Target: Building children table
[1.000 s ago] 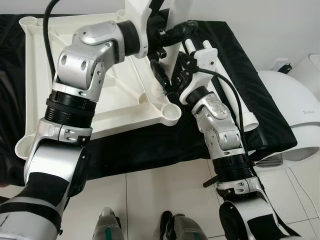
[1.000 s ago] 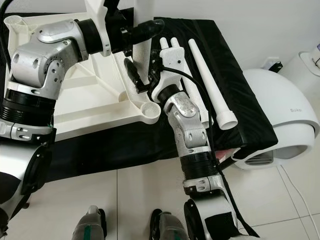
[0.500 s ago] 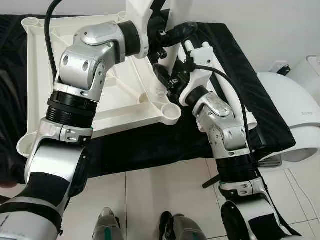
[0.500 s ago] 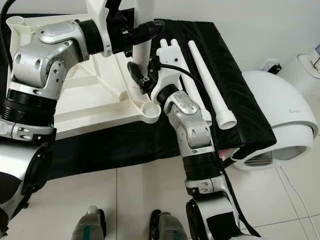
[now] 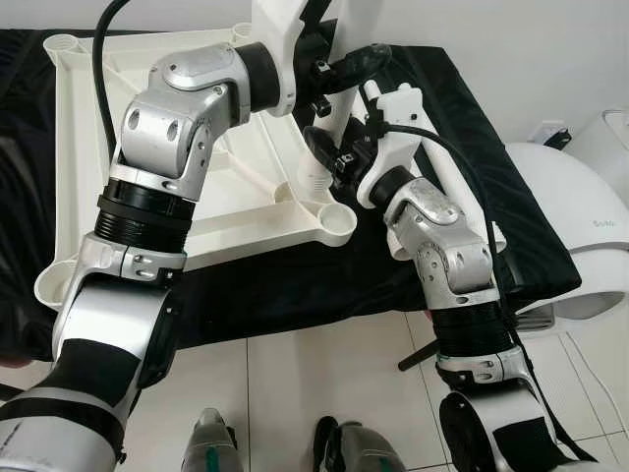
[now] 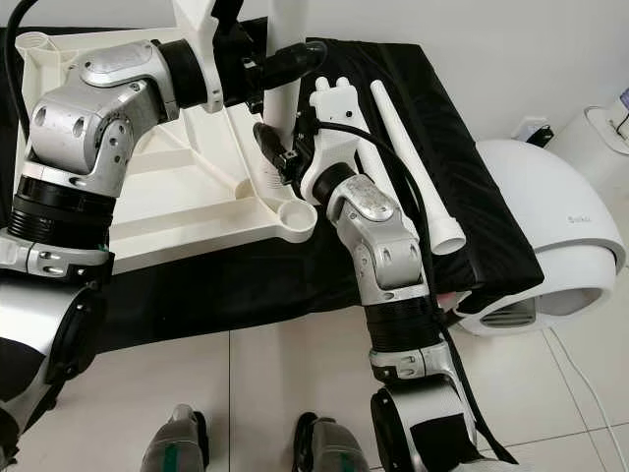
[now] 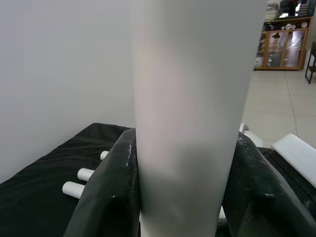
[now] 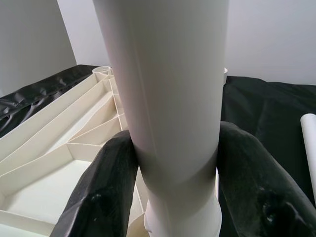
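The white table top [image 5: 79,147] lies upside down on a black-covered platform [image 5: 295,280]. A white table leg [image 6: 285,103] stands upright on it, its lower end at a socket [image 5: 313,182] near the right edge. My left gripper [image 5: 344,71] is shut on the leg high up, fingers [image 7: 108,197] on both sides of the leg [image 7: 190,98]. My right gripper [image 5: 329,157] is shut on the same leg [image 8: 168,98] lower down, just above the table top [image 8: 59,163].
An open corner socket [image 5: 336,224] sits at the near right corner. A spare white leg [image 6: 413,162] lies on the black cover to the right; more leg ends [image 7: 79,180] lie behind. A white rounded appliance [image 6: 550,236] stands at the right, on a tiled floor [image 5: 314,383].
My right arm's elbow has swung slightly outward and its gripper has shifted a little on the leg. The left gripper keeps its hold high on the leg.
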Robot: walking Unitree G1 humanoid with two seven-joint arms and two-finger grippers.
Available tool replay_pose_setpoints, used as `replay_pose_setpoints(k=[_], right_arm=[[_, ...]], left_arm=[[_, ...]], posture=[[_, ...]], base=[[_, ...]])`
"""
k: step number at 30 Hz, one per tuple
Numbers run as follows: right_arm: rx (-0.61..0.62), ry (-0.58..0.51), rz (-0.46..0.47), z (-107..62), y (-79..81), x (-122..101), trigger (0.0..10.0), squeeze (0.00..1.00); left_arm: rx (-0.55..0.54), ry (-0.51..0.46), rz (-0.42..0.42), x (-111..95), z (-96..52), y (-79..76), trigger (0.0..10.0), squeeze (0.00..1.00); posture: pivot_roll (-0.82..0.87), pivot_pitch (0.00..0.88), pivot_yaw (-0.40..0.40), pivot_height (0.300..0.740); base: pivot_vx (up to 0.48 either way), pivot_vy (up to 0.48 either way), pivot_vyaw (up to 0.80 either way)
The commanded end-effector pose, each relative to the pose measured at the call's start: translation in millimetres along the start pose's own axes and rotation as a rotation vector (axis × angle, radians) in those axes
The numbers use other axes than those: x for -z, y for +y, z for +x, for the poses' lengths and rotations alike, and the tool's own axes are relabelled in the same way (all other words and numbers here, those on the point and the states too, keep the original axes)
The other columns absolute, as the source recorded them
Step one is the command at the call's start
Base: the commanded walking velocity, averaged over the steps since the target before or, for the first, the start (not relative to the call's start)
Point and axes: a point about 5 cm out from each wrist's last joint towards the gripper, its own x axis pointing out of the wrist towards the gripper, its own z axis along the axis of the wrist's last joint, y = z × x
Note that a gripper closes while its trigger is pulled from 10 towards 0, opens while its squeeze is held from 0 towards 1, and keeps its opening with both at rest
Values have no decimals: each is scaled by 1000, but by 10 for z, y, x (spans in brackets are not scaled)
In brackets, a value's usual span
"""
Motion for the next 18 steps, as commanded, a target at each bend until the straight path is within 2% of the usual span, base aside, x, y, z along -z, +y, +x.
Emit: replay_pose_setpoints(k=[1,12,13,14,15,18], right_arm=[[7,21,-4,8,-31,45,10000,0],[16,24,-8,35,-75,49,10000,0],[19,22,-4,39,-82,51,4078,0],[19,22,-4,39,-82,51,4078,0],[24,16,0,44,-94,50,0,0],[23,13,3,45,-98,51,0,0]], left_arm=[[-68,-45,39,-116,25,5,10000,0],[-66,-50,43,-131,29,3,10000,0],[-65,-51,43,-133,31,3,10000,0],[-65,-51,43,-133,31,3,10000,0],[-63,-53,43,-137,32,-3,10000,0],[-62,-52,44,-137,32,-3,10000,0]], posture=[[94,133,-73,740],[93,130,-71,740],[93,130,-70,740],[93,130,-70,740],[93,131,-70,740],[96,131,-68,740]], base=[[0,0,0],[0,0,0],[0,0,0],[0,0,0],[0,0,0],[0,0,0]])
